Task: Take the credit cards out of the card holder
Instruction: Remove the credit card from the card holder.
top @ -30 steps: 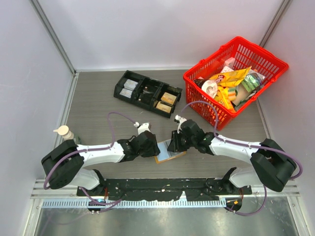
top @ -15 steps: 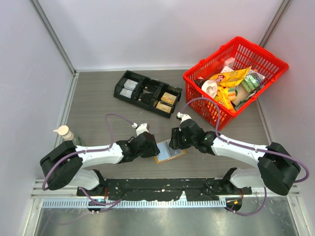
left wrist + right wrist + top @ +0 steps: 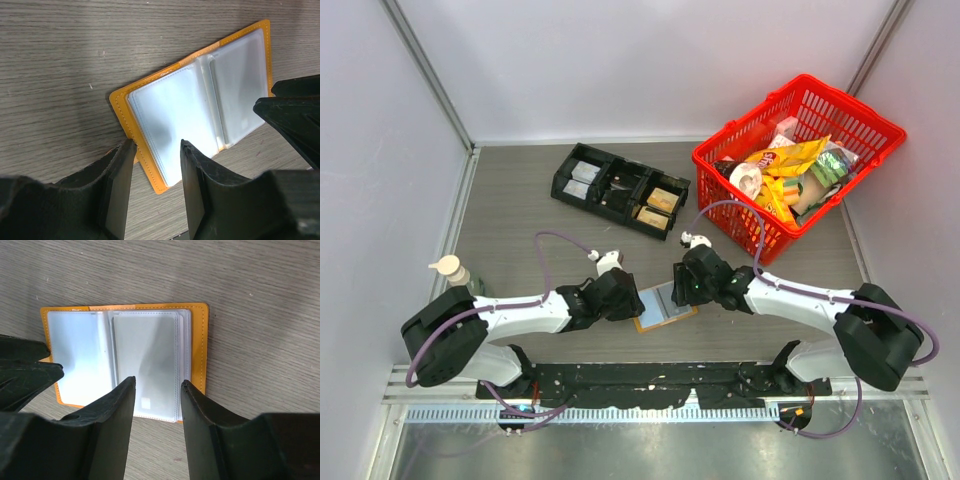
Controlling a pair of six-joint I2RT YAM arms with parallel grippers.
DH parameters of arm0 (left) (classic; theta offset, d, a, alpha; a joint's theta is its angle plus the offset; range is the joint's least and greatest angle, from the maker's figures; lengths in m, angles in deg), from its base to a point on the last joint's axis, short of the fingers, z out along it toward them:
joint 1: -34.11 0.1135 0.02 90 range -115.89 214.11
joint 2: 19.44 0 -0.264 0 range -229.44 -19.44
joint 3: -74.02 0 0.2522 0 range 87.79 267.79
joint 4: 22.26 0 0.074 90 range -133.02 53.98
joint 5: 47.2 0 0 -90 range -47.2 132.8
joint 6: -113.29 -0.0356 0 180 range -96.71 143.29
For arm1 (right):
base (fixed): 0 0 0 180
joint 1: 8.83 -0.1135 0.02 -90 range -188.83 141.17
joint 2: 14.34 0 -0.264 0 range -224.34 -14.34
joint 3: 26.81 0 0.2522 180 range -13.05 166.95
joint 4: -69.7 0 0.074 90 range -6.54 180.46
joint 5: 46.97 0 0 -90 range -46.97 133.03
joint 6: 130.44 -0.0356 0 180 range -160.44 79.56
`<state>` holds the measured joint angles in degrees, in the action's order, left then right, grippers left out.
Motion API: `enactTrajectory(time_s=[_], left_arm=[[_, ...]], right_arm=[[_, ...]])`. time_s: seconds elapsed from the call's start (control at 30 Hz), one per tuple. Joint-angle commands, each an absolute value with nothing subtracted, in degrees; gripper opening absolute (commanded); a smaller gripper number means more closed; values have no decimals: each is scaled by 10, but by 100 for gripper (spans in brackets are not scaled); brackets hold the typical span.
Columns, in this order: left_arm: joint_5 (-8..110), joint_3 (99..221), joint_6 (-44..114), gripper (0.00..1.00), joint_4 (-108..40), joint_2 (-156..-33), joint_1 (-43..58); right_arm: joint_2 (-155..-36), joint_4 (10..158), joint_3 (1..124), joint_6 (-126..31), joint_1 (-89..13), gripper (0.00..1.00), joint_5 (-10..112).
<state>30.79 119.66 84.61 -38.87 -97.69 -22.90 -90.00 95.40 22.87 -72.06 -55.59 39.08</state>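
Claw of the left arm [image 3: 157, 145], half-parted and empty, straddles the left edge of the tan-orange bifold card holder [image 3: 200, 100], which lies open on the grey wood-grain worktop [image 3: 60, 60]. The right claw [image 3: 158, 381], equally parted, hovers above its right panel. Judging by this, no card is out yet.

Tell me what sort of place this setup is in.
Probably a lab test cell, not a shop or home: plain white walls box in a grey table, with staged props, a red basket of groceries and a black tray.

Robot lab test cell: plain white panel walls [image 3: 650, 70] box in a wood-grain table [image 3: 515, 225]; black mounting rail [image 3: 650, 380] along near edge.
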Motion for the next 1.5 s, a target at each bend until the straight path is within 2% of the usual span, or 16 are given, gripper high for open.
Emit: enactTrajectory(time_s=[0.0, 0.5, 0.7, 1.17, 1.27, 1.47], left_arm=[[306, 1195, 850, 45, -397, -984, -235], [309, 1199, 848, 45, -396, -992, -235], [311, 1199, 848, 45, -394, -992, -235], [309, 1199, 851, 45, -390, -993, -239], [310, 1199, 851, 45, -389, -994, -238], [310, 1199, 852, 46, -387, -997, -240]], right_arm=[[-904, 929, 245, -715, -557, 45, 400], [-923, 926, 244, -711, -558, 43, 416], [-913, 915, 245, -713, -557, 37, 450], [-921, 893, 248, -717, -558, 37, 489], [-912, 896, 254, -717, -560, 41, 503], [-897, 908, 275, -719, -569, 59, 508]])
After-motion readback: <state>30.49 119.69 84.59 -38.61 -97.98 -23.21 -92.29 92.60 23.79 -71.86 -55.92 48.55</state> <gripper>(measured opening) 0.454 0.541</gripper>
